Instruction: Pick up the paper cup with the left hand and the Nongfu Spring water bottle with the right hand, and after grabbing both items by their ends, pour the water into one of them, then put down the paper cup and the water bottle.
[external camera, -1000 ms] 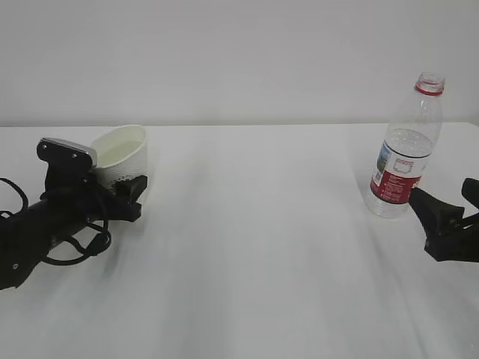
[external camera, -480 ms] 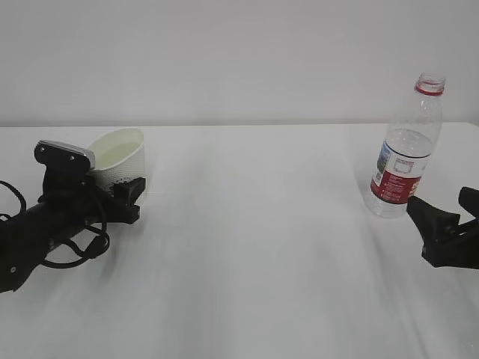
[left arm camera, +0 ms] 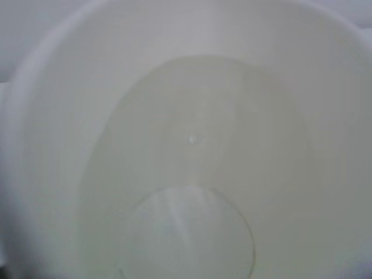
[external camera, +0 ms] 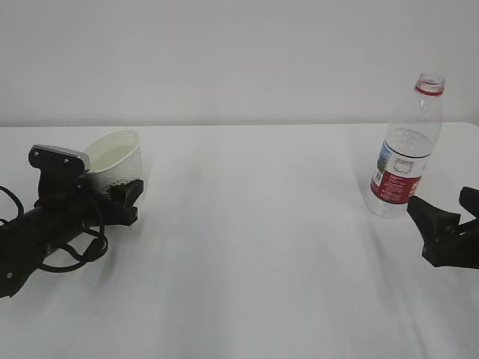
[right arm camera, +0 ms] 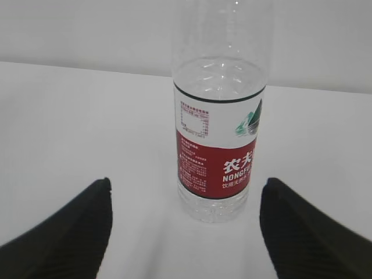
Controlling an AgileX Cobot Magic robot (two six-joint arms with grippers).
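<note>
Evidently the putting-down step is under way: the left hand (external camera: 120,196) grips the upright paper cup (external camera: 116,158), water (left arm camera: 197,168) inside, low by the table (external camera: 262,247); the right hand (external camera: 447,224), jaws wide and empty, sits just beside the upright Nongfu Spring water bottle (external camera: 408,149). Next, release the cup

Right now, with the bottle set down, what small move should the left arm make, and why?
Probably release the paper cup on the table: it already stands upright in the left pincer with water inside, while the right pincer stands open, clear of the bottle.
</note>
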